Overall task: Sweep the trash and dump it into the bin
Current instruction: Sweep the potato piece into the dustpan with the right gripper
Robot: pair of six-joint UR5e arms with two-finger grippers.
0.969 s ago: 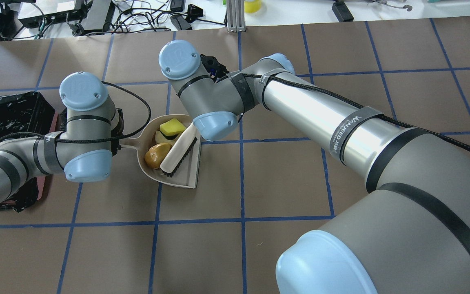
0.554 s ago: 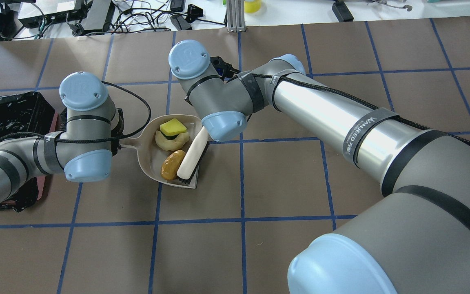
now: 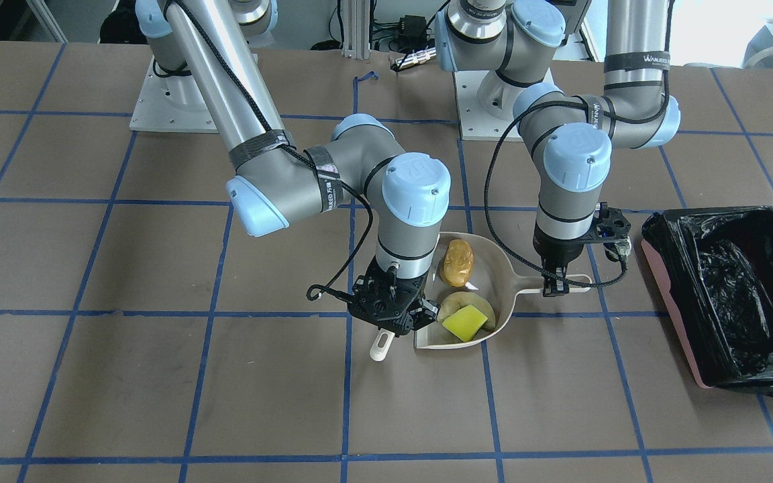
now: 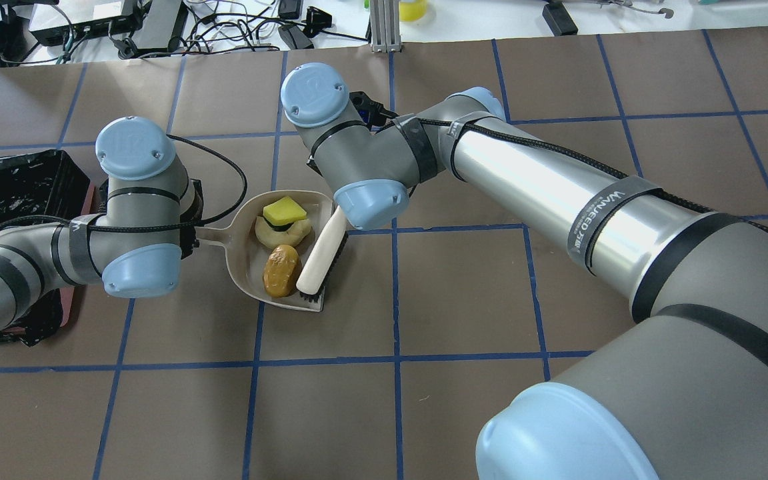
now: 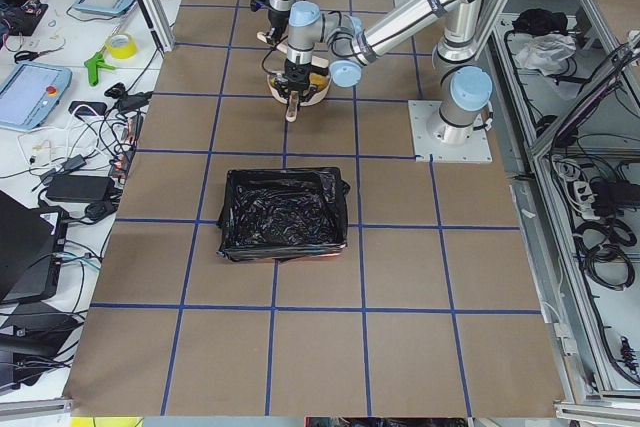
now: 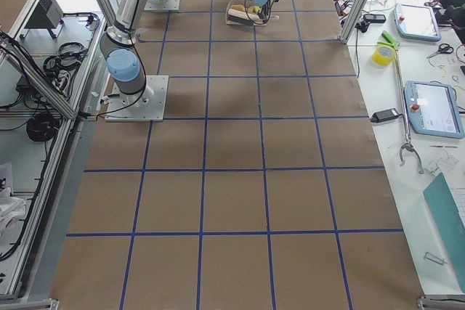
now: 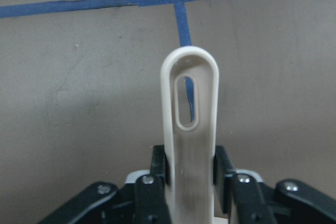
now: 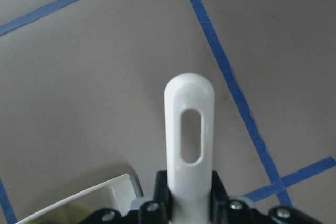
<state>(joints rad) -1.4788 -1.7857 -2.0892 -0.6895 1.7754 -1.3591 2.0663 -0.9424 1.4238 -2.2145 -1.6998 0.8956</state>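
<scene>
overhead exterior, left to right: the bin (image 4: 4,180) sits far left, well apart from the dustpan (image 4: 244,257), which holds all the trash. the yellow wedge (image 4: 284,210) rests on the cream crescent (image 4: 291,233), and the golden-brown piece (image 4: 281,270) lies nearer the lip, just beside the brush (image 4: 323,250). this view hides how either tool is held. the wrist views show it: the left gripper (image 7: 190,169) is clamped tight on the dustpan's handle, and the right gripper (image 8: 189,192) on the brush's handle.
</scene>
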